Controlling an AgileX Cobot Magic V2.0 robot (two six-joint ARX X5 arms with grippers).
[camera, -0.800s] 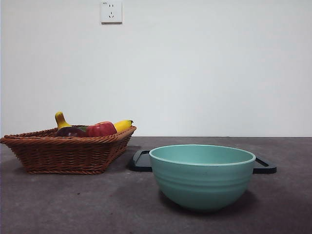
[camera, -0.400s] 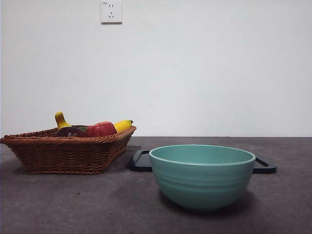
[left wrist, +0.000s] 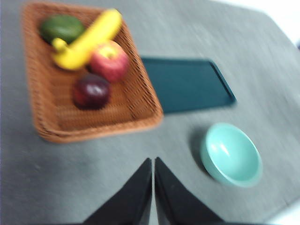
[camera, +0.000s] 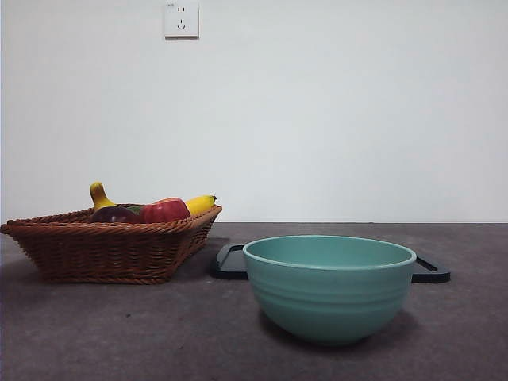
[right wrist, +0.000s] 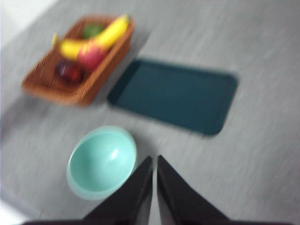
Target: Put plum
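Note:
The dark maroon plum [left wrist: 91,91] lies in a wicker basket [left wrist: 51,112], beside a red apple [left wrist: 110,61], a banana [left wrist: 86,40] and a green fruit [left wrist: 61,27]. In the front view the plum [camera: 115,214] peeks over the basket rim [camera: 111,246] at the left. It also shows in the right wrist view [right wrist: 69,71]. My left gripper [left wrist: 153,161] is shut and empty, high above the table, apart from the basket. My right gripper [right wrist: 154,159] is shut and empty, high above the table near the bowl. Neither arm shows in the front view.
A teal bowl [camera: 329,286] stands empty at the front middle, also in the left wrist view [left wrist: 232,154] and right wrist view [right wrist: 102,161]. A dark flat tray [camera: 230,262] lies behind it, to the right of the basket [right wrist: 176,93]. A wall socket [camera: 181,18] is on the back wall.

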